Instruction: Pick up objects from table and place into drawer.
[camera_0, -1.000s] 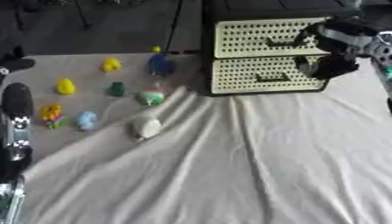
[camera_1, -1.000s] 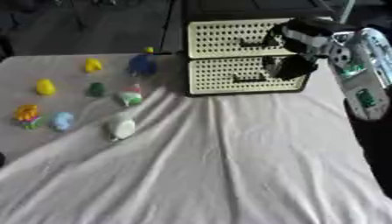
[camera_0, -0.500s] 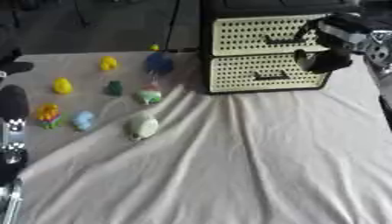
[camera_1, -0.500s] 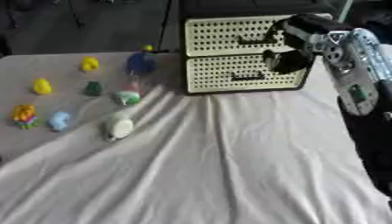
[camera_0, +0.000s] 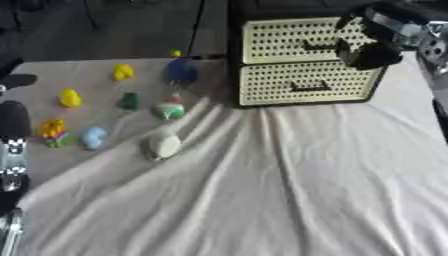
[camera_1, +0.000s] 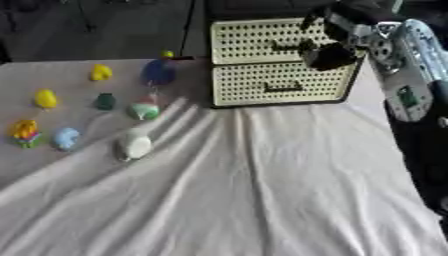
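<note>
A black drawer unit (camera_0: 254, 65) with two cream perforated fronts stands at the back of the table; both the upper drawer (camera_0: 280, 40) and the lower drawer (camera_0: 289, 87) look closed. My right hand (camera_0: 366, 50) hovers in front of the upper drawer's right end, next to its dark handle; blur hides any contact. Several small toys lie at the left: a white one (camera_0: 163, 145), a green and white one (camera_0: 169, 110), a blue one (camera_0: 181, 71), two yellow ones (camera_0: 122, 71) (camera_0: 69, 98), a dark green one (camera_0: 129, 100), a light blue one (camera_0: 94, 137) and a yellow-orange one (camera_0: 52, 131). My left arm (camera_0: 12, 145) shows at the left edge.
A wrinkled white cloth (camera_0: 289, 190) covers the table, with folds running from the toys toward the near edge. My right forearm (camera_1: 407, 75) slants down the right side beside the drawer unit. Dark floor and stands lie behind the table.
My right hand has barely moved and is still in front of the drawer unit's right end. The camera has shifted a little. The toys lie as before.
</note>
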